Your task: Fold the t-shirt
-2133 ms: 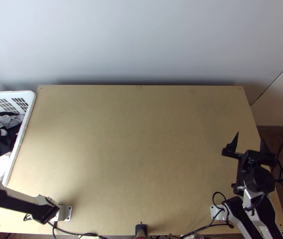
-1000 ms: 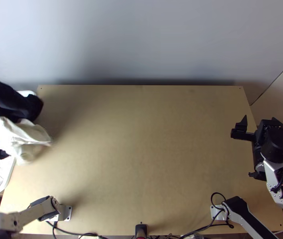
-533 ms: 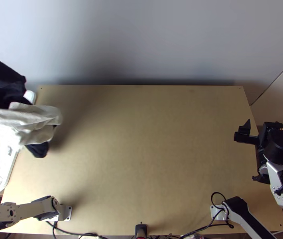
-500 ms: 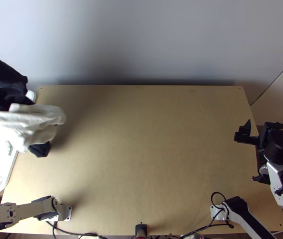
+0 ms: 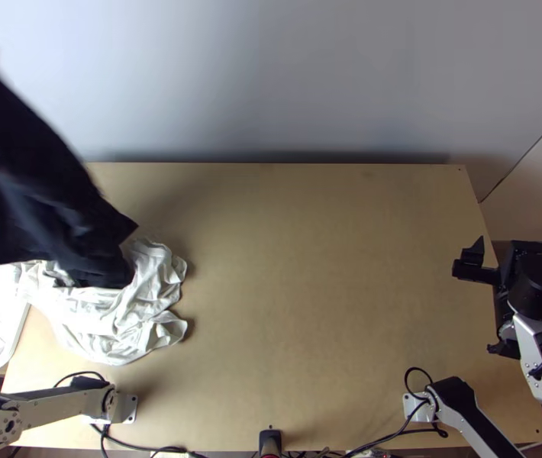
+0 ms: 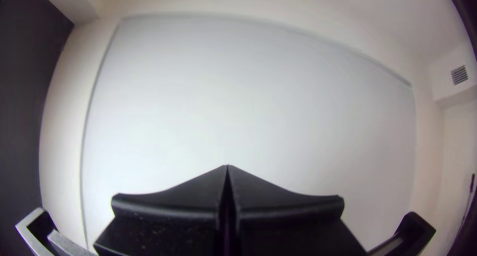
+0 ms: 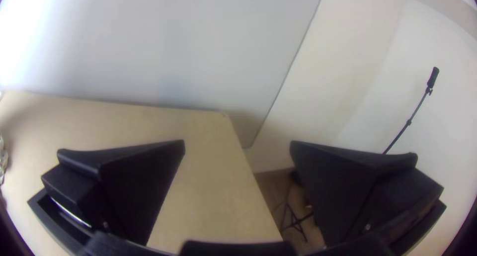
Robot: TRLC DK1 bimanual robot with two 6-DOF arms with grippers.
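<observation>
A dark cloth [image 5: 50, 206] hangs bunched from high at the left of the top view, its lower end over a white cloth [image 5: 118, 320]. That white cloth lies crumpled on the table's left side and reaches back to the basket. In the left wrist view my left gripper [image 6: 227, 169] has its fingertips together, facing the wall; the dark cloth is held up in the air, its grip point hidden. Over the table's right edge my right gripper [image 5: 504, 248] stands open, far from both cloths. The right wrist view shows my right gripper [image 7: 238, 144] with nothing between its fingers.
A white laundry basket [image 5: 17, 333] with more cloths stands against the table's left edge. Bare wood of the table [image 5: 309, 290] stretches from its middle to the right. Cables run along the near edge, and a thin stand [image 7: 409, 122] rises beyond the right side.
The dark cloth has risen and swung right from the basket. The white cloth has come across onto the table and spread lower. The right gripper moved outward to the right earlier, then barely shifted.
</observation>
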